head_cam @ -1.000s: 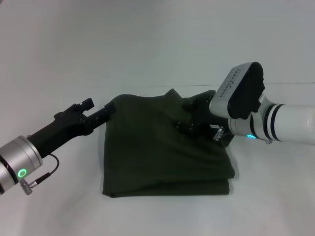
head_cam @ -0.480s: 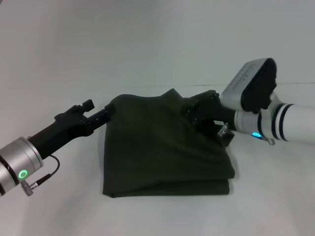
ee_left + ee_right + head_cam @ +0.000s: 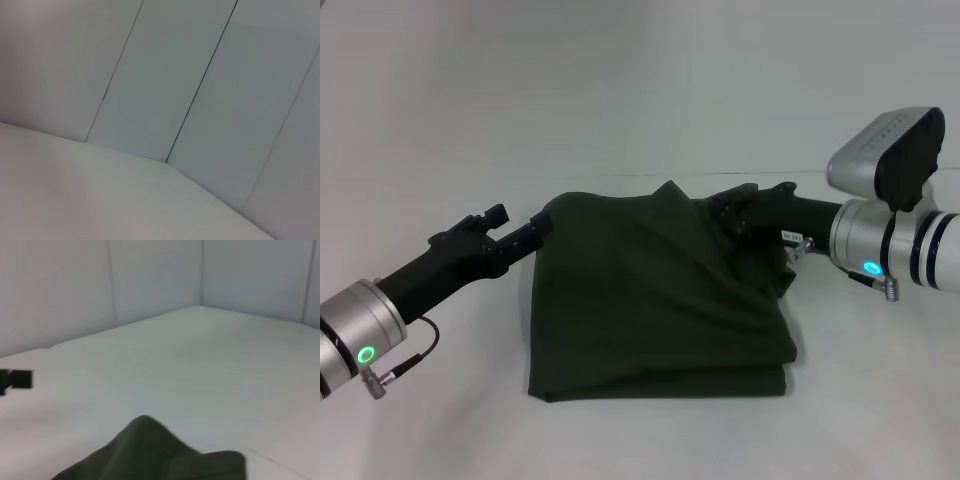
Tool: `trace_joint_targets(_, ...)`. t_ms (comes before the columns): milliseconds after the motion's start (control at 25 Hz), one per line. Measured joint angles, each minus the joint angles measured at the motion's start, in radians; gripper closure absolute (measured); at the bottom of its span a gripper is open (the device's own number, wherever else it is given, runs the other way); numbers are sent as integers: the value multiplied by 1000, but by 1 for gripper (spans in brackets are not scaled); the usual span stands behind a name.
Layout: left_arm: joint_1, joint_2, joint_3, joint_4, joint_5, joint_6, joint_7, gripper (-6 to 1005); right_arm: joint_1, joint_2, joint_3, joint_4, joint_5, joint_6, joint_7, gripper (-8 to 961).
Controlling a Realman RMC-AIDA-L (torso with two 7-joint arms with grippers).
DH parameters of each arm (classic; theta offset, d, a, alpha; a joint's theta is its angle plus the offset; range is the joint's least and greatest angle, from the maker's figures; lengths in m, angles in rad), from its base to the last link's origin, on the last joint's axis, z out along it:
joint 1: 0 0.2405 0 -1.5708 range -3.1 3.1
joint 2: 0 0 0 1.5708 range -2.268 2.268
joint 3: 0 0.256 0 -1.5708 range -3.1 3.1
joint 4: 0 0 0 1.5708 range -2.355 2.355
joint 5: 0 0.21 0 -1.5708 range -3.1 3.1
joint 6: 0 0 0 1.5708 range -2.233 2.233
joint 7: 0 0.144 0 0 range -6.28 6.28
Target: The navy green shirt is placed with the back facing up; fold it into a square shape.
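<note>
Beneath the navy green shirt (image 3: 655, 295) lies a white table (image 3: 640, 110).

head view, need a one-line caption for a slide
Both grippers, left and right, hover near the far corners of the folded navy green shirt on the white table.
</note>
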Motion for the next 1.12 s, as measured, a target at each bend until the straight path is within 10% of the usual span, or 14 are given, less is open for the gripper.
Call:
trace_joint_targets(280,-5,0,0,-10,0,-18,1,151,8,16,-70,-25,-91,27,-28,920)
trace_joint_targets(360,-6,0,0,-14,0,-20,2,151,13,21,-105,-26,-99,58,-38,719)
trace_joint_targets(600,-2,0,0,-15,0,-21,3,151,24,27,-150,-16,-96,108,-73,508)
trace_joint_targets(1120,-2,0,0,-18,0,-21,3,154,27,37,-231,-14,-86,220,-91,522)
